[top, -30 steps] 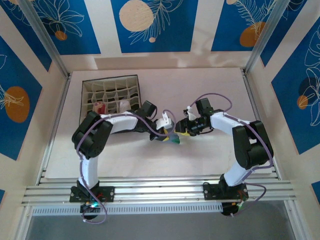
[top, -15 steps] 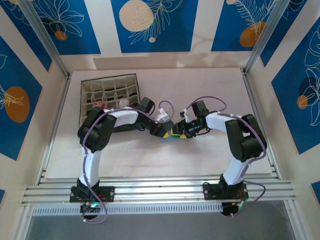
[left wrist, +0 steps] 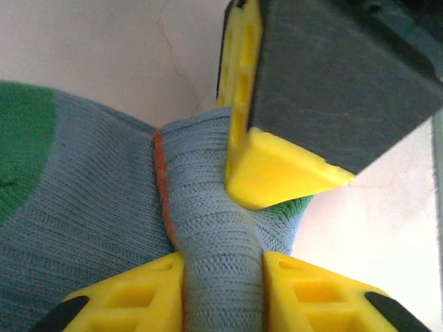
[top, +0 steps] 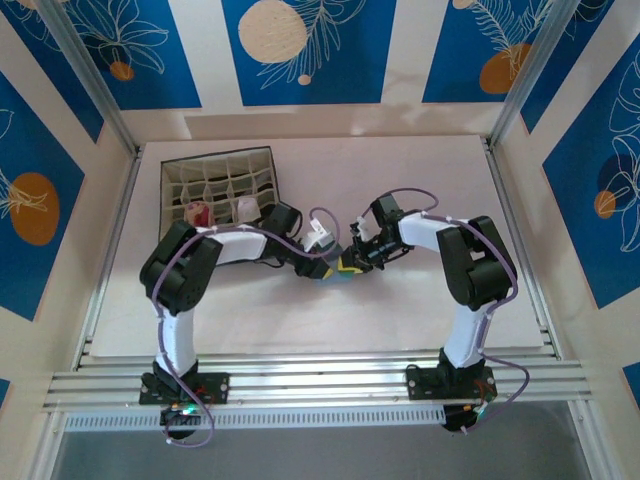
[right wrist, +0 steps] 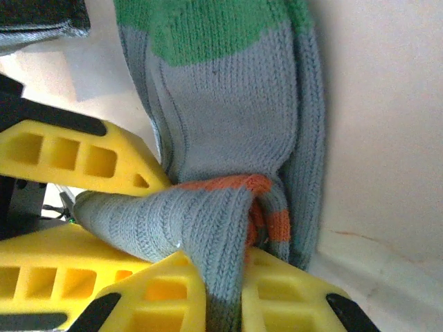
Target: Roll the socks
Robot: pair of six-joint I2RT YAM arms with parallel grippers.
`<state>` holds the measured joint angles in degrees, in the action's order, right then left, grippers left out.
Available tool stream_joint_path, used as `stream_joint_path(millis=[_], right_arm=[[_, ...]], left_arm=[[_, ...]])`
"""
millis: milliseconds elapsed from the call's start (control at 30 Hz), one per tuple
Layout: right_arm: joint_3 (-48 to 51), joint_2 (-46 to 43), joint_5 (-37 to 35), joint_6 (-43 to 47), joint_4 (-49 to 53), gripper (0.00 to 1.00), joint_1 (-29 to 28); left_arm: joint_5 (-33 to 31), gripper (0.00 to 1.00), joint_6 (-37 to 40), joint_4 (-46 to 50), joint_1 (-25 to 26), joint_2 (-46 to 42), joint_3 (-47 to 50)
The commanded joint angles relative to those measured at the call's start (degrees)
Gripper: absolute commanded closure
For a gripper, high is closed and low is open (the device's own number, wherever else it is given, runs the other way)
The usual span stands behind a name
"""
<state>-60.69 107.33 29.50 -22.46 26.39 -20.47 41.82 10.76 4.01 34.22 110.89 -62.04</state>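
Right claw closer, clenched like left claw on grey-blue sock, lengthwise between them

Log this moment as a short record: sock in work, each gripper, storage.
sock: grey-blue sock, green toe, orange cuff, bunched at mid table
left: left gripper pinches a fold of it
right: right gripper grips a fold beside the orange cuff
storage: organizer at far left; peach sock and white sock in its near compartments
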Motion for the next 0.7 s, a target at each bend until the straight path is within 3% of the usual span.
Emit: stream_joint_path(millis=[0, 300, 467, 667], right_arm=[[-0.4, 2.3, -6.3, 1.4, 7.3, 1.0, -0.5], [-2.5, 3.5, -9.9, 3.9, 12.4, 1.0, -1.4], [-3.6, 3.8, -10.0, 4.1, 13.9, 1.0, -2.4], [-4.9, 4.3, -9.2, 4.5, 15.4, 1.0, -2.7]], left_arm=[[-6.5, 0.68, 7.0, -6.1, 2.3, -6.0, 5.3], [-12.8, 0.6, 16.6, -28.6, 3.8, -20.6, 21.7], [-23.4, 0.55, 29.2, -27.3, 10.0, -23.7, 23.3], [-32.4, 0.52, 39.3, -24.1, 15.7, -19.9, 20.6]])
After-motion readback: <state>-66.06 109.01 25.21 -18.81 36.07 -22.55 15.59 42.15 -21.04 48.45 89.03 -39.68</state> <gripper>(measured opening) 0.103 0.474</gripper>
